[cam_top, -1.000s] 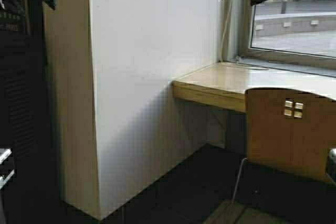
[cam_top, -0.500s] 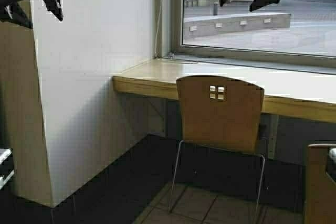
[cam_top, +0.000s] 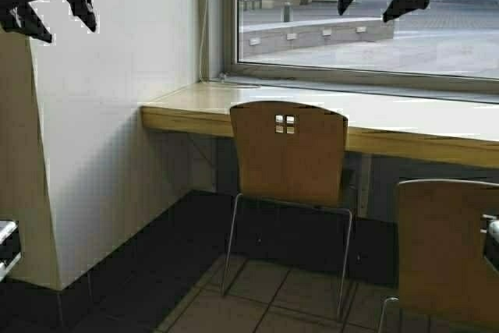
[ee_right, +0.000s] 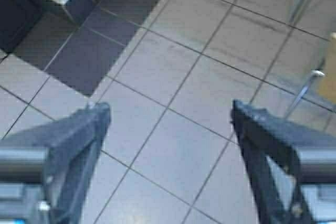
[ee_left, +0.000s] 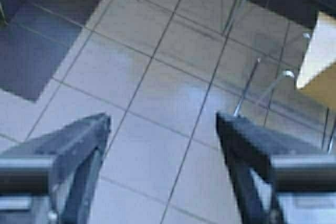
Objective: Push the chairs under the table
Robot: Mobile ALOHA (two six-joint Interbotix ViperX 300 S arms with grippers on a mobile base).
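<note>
- Chairs: one plywood chair (cam_top: 288,152) stands at the table (cam_top: 405,126), its backrest against the front edge, seat partly under the top; a second chair (cam_top: 448,251) stands nearer the robot, to the right, apart from the table.
- Table runs below the window (cam_top: 366,17), its left end at the white wall (cam_top: 117,115).
- Left gripper (ee_left: 163,129) is raised over the tiled floor (ee_left: 157,87), fingers spread wide, holding nothing.
- Right gripper (ee_right: 170,121) is likewise raised, fingers parted and empty.
</note>
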